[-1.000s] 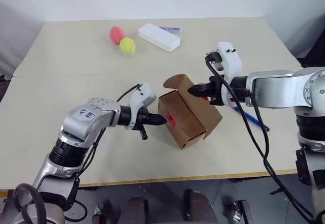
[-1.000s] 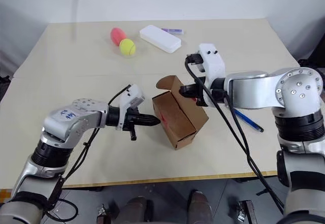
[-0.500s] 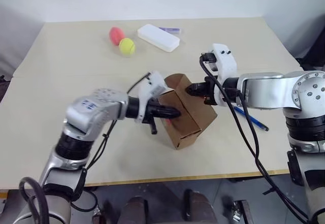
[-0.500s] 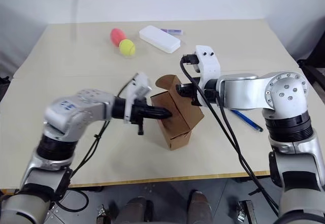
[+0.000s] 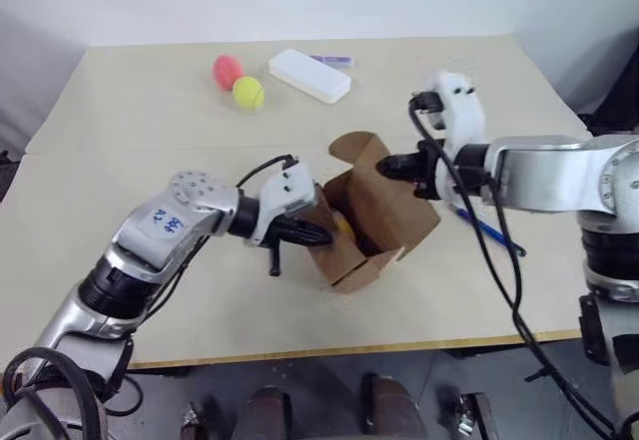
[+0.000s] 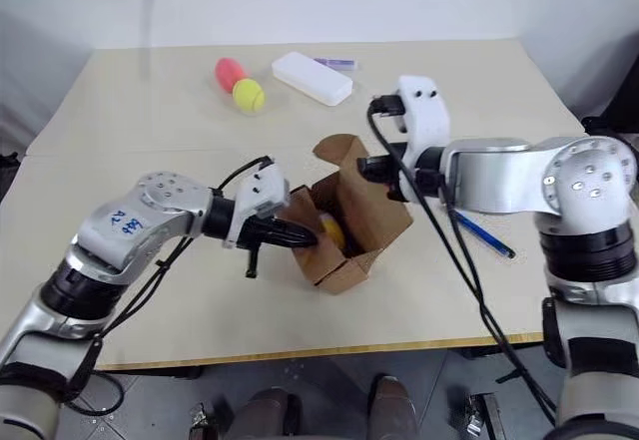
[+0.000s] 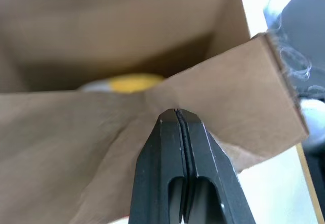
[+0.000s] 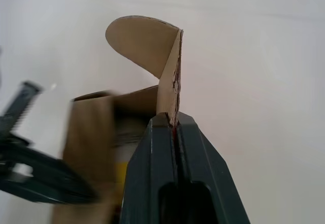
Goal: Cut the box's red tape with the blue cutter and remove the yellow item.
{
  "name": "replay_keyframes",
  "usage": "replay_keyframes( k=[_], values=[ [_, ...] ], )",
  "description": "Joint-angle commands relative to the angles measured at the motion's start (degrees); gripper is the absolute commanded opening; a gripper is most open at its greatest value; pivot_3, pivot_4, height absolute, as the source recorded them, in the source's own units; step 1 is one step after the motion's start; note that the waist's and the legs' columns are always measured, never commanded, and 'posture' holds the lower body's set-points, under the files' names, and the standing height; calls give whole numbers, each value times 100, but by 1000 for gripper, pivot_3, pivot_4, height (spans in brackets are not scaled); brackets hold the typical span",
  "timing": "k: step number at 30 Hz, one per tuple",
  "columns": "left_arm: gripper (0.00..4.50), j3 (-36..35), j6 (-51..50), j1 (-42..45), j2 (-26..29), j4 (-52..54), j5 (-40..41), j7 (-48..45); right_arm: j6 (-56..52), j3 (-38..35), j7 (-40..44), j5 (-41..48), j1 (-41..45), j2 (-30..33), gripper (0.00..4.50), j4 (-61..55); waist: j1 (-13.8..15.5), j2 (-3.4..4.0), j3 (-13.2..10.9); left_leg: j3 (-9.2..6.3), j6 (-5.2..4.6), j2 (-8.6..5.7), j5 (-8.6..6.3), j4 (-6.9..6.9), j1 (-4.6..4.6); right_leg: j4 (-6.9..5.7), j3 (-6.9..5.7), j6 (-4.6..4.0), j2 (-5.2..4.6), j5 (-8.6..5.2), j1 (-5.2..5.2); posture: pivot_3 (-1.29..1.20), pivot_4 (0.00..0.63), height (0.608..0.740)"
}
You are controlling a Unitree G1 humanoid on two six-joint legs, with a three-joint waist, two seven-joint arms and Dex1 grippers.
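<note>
I have the box (image 6: 344, 230) pulled open between my two arms, near the middle of the desk (image 6: 150, 111). My left gripper (image 6: 305, 239) is shut on nothing and presses against the near flap; in the left wrist view the two black fingers (image 7: 172, 148) meet on the cardboard edge with no gap. My right gripper (image 5: 391, 165) is clamped shut on the far flap, the one with the rounded tab standing up.

The yellow item (image 6: 330, 230) sits inside, plain in the opening between the flaps — it is not out yet. I cannot see the red tape from here, but with the flaps apart I judge the cutting finished. The blue cutter (image 5: 491, 231) lies on the desk just on the near side of my right arm, put down and not in either gripper.

What is left, as I read it, is the removal itself: one gripper must leave its flap, reach into the opening and lift the yellow item clear — while the other keeps the box steady. The risk is the freed flap folding back over the opening.

At the far side of the desk lie a pink ball (image 6: 230, 69), a yellow-green ball (image 6: 249, 95) and a white case (image 6: 313, 78), well apart from the work.
</note>
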State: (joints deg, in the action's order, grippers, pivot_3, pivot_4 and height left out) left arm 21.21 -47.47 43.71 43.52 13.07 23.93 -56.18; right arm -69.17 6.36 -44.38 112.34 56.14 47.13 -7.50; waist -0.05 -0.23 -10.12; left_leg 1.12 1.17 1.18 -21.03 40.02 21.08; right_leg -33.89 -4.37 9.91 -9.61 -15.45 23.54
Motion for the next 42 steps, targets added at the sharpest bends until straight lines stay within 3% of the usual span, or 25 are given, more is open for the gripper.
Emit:
replay_keyframes(
  k=[1, 5, 10, 16, 21, 25, 26, 27, 31, 33, 34, 36, 39, 42],
  values=[
    [0, 356, -205, -364, 174, -66, -415, 21, -178, 100, 120, 66, 28, 164, 24, 15, 12, 3, 1, 1, -1, 0, 0, 1, 1, 3, 0, 0, 0, 0, 0, 0, 150, 740],
    [0, 233, -312, -531, 55, 55, -431, 208, -361, 389, 57, 66, -370, 479, 24, 231, 159, 0, -1, -1, -6, -2, -2, 6, 8, 9, 1, -1, 0, 0, -3, 0, 150, 740],
    [0, 125, -250, -630, -294, -136, -663, 472, -107, 646, -103, 66, -965, 242, 24, 243, 166, -14, -14, -2, -13, -5, -5, 5, 36, 18, -3, 0, -1, 2, 16, 0, 150, 740],
    [0, -166, -513, -493, -637, -449, -663, 648, -233, 623, 802, -1482, -994, 166, 24, -200, 153, -14, -15, 4, -13, -4, -5, -1, 36, 24, -9, 3, -1, 3, 19, 0, 150, 740],
    [1155, -332, -1046, -158, -720, -859, -596, 632, -200, 259, 1630, -2241, -1136, 222, 1293, -238, 145, -14, -15, 4, -13, -4, -5, 4, 35, 21, -9, 3, -1, 3, 18, 0, 150, 740],
    [2351, -476, -1084, 69, -458, -1115, -648, 516, 60, -182, 2891, -3099, -1310, 484, 2670, -584, 137, -13, -16, 6, -12, -4, -5, -6, 36, 21, -9, 4, 0, 4, 24, 0, 150, 740],
    [2470, -482, -1040, 100, -391, -1186, -672, 471, 83, -228, 3122, -3283, -1343, 522, 2735, -633, 136, -13, -16, 8, -13, -4, -5, -6, 36, 22, -9, 5, -1, 4, 25, 0, 150, 740],
    [2875, -478, -906, 177, -250, -1335, -746, 384, 221, -306, 3524, -3580, -1440, 668, 3113, -705, 134, -14, -16, 11, -13, -4, -5, -9, 36, 23, -10, 6, -1, 4, 26, 0, 150, 740],
    [3625, -443, -296, 565, 82, -1954, -1021, 102, 692, -621, 4809, -4488, -1788, 1076, 3394, -806, 141, -16, -17, 16, -12, -4, -6, -13, 35, 25, -12, 6, -1, 4, 28, 0, 150, 740],
    [3803, -460, -11, 826, 76, -2237, -1116, 3, 1040, -741, 5404, -4976, -1975, 1242, 3394, -820, 163, -18, -18, 20, -12, -5, -6, -10, 36, 28, -11, 6, -1, 4, 27, 0, 150, 740],
    [4179, -474, 62, 914, 53, -2318, -1138, -32, 1124, -792, 5598, -5137, -2036, 1274, 3579, -812, 173, -18, -18, 19, -13, -5, -6, -8, 37, 29, -11, 7, -1, 5, 27, 0, 150, 740],
    [4458, -561, 117, 1105, -98, -2328, -1052, -104, 1385, -954, 6026, -5471, -2188, 1372, 3825, -811, 178, -19, -19, 19, -14, -6, -7, -6, 37, 29, -10, 9, -1, 6, 26, 0, 150, 740],
    [4500, -656, 78, 1271, -326, -2126, -888, -242, 1807, -1260, 6632, -5886, -2418, 1462, 4213, -884, 155, -20, -20, 20, -15, -6, -7, -6, 38, 28, -10, 12, -1, 7, 26, 0, 150, 740],
    [4500, -585, -17, 1225, -695, -1303, -512, -507, 2262, -2094, 7708, -5874, -3108, 1702, 4436, -1578, 181, -19, -21, 20, -15, -6, -8, -11, 40, 29, -14, 15, -1, 9, 28, 0, 150, 740]
  ],
)
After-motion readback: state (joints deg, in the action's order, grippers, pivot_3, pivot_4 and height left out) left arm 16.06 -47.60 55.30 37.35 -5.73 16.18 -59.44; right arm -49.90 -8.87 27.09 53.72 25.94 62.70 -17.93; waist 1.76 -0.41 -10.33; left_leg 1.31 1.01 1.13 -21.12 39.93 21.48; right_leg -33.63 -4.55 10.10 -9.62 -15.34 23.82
